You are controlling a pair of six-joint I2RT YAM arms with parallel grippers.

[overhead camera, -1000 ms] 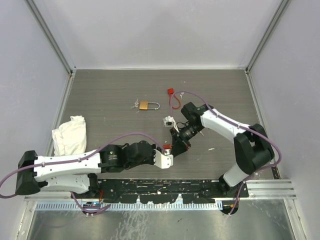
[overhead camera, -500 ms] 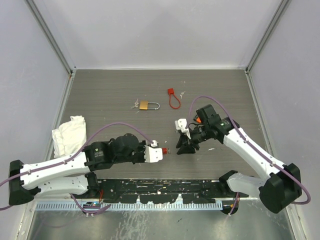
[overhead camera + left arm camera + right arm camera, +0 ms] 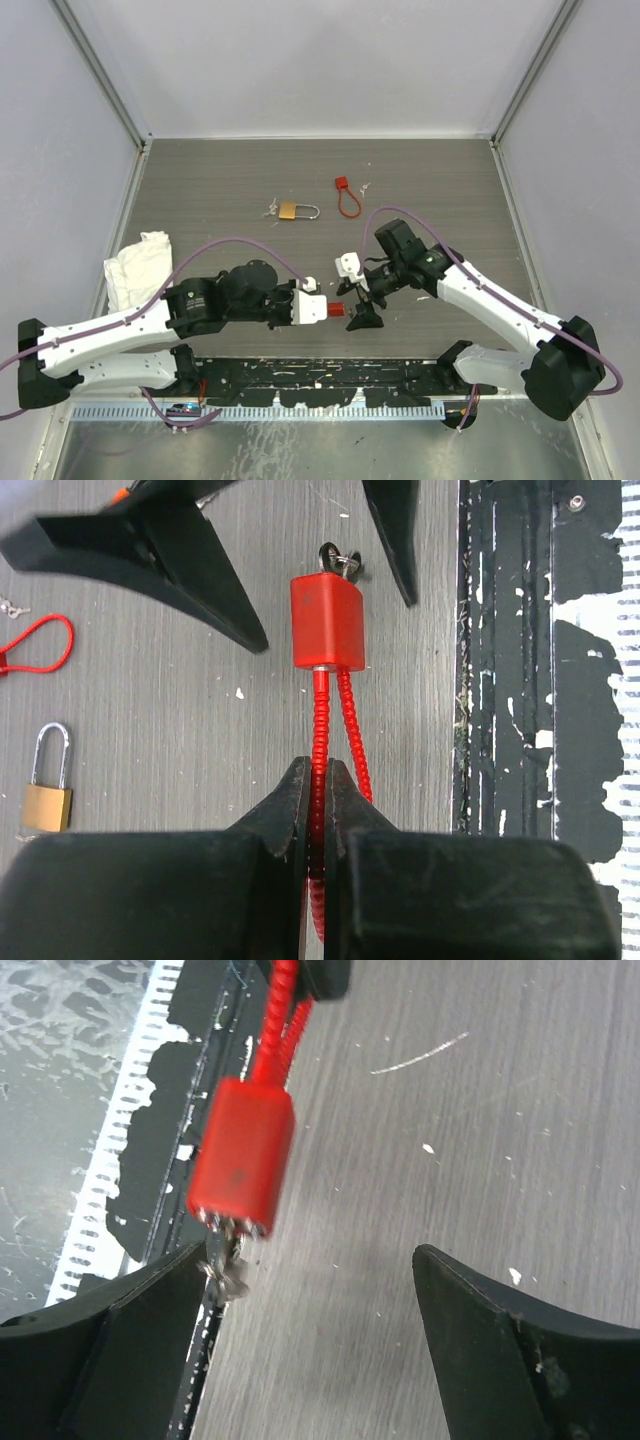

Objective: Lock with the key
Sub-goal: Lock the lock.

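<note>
Key point(image 3: 340, 560) sits in the red lock body point(image 3: 327, 622), at its 3 o'clock end; left pincer point(image 3: 318, 770) is clamped on the lock's red cable point(image 3: 320, 715); right pincer point(image 3: 310, 1260) gapes wide around the key, gripping nothing; the locking turn looks not yet made.

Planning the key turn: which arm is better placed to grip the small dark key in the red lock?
Right. The right end effector is open around the small dark key; the left end effector is shut on the red lock cable.
</note>
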